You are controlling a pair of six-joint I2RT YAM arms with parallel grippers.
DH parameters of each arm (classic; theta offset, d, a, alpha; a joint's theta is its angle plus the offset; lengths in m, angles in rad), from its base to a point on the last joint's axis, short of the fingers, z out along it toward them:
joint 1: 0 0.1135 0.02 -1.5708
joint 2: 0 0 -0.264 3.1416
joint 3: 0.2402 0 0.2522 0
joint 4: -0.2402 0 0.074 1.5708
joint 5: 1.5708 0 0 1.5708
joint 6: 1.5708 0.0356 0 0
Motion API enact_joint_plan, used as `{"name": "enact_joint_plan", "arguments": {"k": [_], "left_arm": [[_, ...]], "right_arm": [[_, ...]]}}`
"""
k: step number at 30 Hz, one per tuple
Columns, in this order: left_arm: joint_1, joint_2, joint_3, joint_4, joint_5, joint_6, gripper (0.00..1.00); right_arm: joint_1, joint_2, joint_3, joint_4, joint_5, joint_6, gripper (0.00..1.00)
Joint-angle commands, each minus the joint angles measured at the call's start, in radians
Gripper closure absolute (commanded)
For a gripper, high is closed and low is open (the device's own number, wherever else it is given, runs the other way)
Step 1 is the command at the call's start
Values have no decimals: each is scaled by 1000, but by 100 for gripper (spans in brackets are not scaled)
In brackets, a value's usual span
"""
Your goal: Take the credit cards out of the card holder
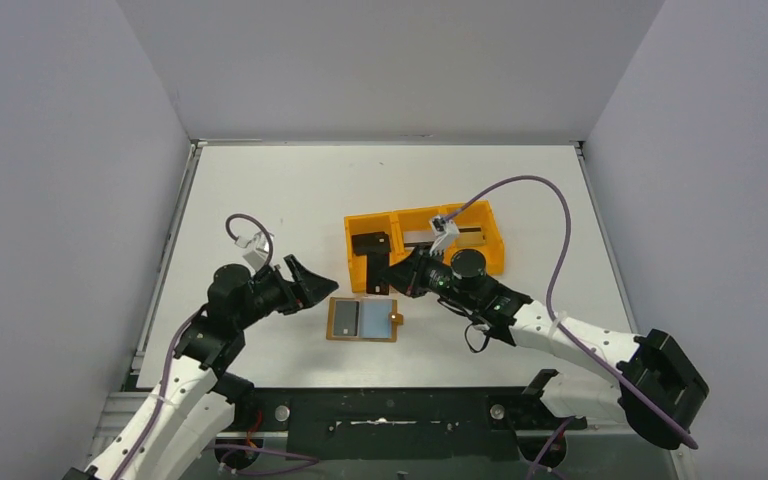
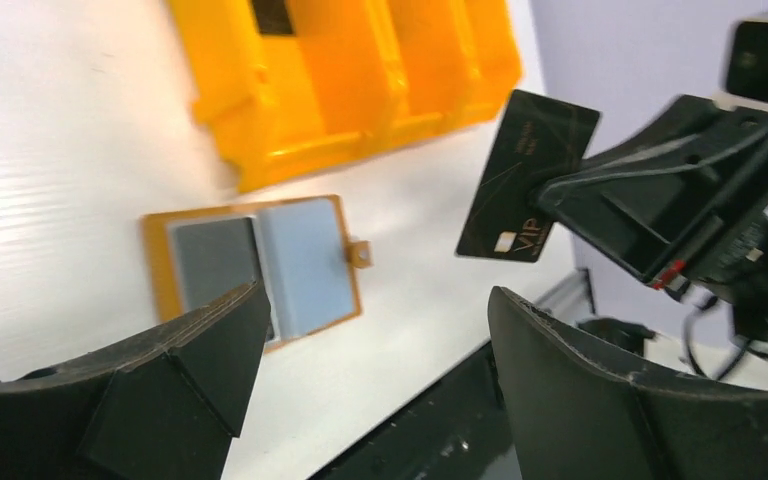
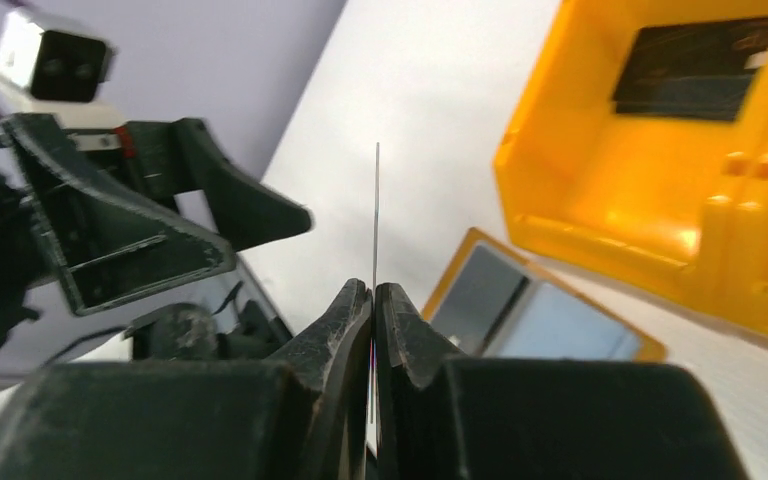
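Observation:
The tan-orange card holder (image 1: 363,319) lies open and flat on the table, showing a grey panel and a pale blue panel, its snap tab at the right. It also shows in the left wrist view (image 2: 255,265) and the right wrist view (image 3: 540,320). My right gripper (image 1: 403,274) is shut on a dark credit card (image 2: 527,175) and holds it in the air above and right of the holder. The card is edge-on in the right wrist view (image 3: 376,200). My left gripper (image 1: 312,280) is open and empty, just left of the holder and above the table.
A bright orange three-compartment tray (image 1: 425,215) stands behind the holder, with a dark card (image 1: 370,243) in its left compartment. The two grippers face each other closely over the holder. The table's black front edge (image 1: 390,400) is near.

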Motion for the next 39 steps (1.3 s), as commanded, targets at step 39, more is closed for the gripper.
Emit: {"name": "enact_joint_plan", "arguments": {"k": [39], "left_arm": [[22,-209,247,-397,-679,313,11]], "right_arm": [[67,625,662,-461,347,-1743,100]]}}
